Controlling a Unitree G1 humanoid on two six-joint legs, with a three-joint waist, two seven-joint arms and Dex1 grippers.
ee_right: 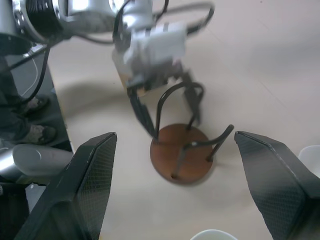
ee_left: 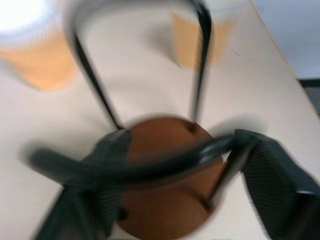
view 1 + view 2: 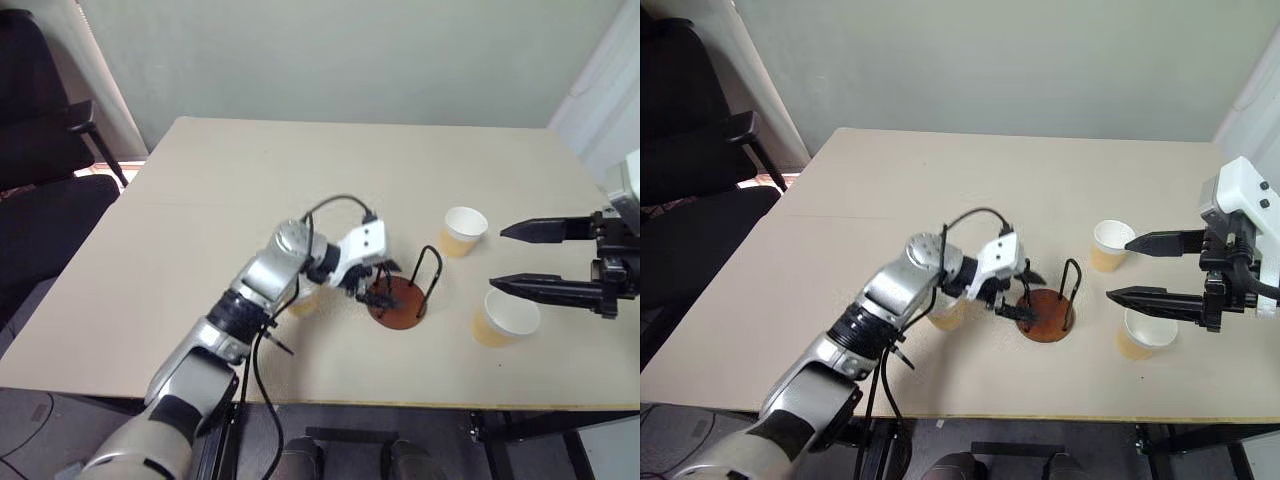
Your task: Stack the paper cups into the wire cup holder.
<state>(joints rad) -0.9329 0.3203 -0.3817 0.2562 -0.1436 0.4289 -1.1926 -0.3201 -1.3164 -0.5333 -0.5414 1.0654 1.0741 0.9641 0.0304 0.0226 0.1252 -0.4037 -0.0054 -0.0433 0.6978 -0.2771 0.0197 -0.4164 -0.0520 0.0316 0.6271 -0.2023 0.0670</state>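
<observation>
**Holder empty, three cups loose, left hand among the wires**

Item: wire cup holder (image 3: 398, 300), near centre of the tabletop (image 3: 250, 190). Brown disc base, black wire loops upright, nothing inside it.

Item: paper cups, three. One stands far right of the holder (image 3: 464, 231); one sits near right (image 3: 505, 318), just below your right hand; the third (image 3: 305, 300) is left of the holder, mostly hidden behind your left wrist.

Item: left hand (image 3: 1015, 292). Fingers spread apart, holding nothing, one on either side of a wire loop above the base; whether they touch the wire you cannot tell.

Item: right hand (image 3: 520, 260). Fingers at wide spread, empty, hovering between the two right-hand cups.

Hazards, as a judgement:
- Pulling your left hand away sideways could snag a loop and drag or tip the light holder.
- Your left forearm sits just beside the hidden cup; a swing back could knock it over.
- Lowering the right hand off-centre could crush a rim.
</observation>
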